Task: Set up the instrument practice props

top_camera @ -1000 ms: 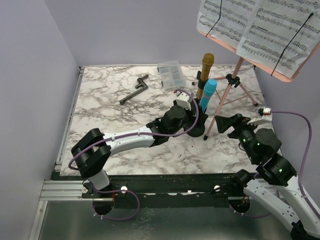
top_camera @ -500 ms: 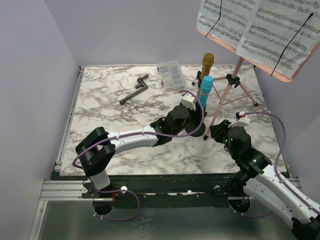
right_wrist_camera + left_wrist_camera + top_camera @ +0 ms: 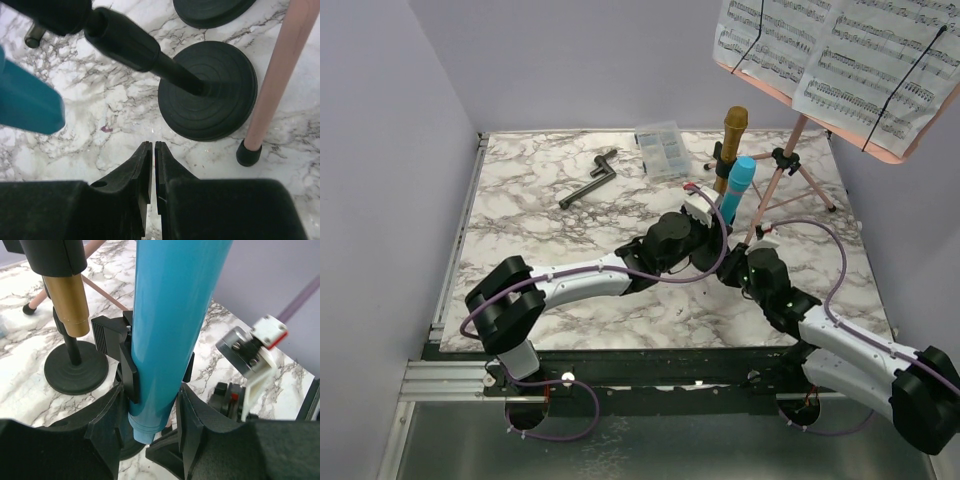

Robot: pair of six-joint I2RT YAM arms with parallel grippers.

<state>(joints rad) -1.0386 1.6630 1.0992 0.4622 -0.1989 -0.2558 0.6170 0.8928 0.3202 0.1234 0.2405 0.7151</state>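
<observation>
The blue microphone (image 3: 738, 185) stands tilted in the clip of a black round-based pole. My left gripper (image 3: 718, 243) is shut on its lower end (image 3: 170, 315), one finger on each side (image 3: 150, 410). The gold microphone (image 3: 733, 130) sits in the other pole's clip just behind (image 3: 67, 305). My right gripper (image 3: 740, 268) hangs low over the marble just in front of the pole's base (image 3: 207, 90), jaws shut on nothing (image 3: 153, 145). The pink music rack (image 3: 840, 122) carries the white music pages (image 3: 840, 50) on rose-gold tripod legs (image 3: 765, 200).
A small clear plastic box (image 3: 662, 148) and a black L-shaped tool (image 3: 590, 178) lie at the back of the marble table. A pink tripod leg (image 3: 280, 70) with a black foot (image 3: 248, 152) stands right of my right gripper. Walls close in left and right.
Both grippers have closed. The right arm swung in from the right edge to the pole's base. The left fingers closed round the blue microphone, which now leans to the right.
</observation>
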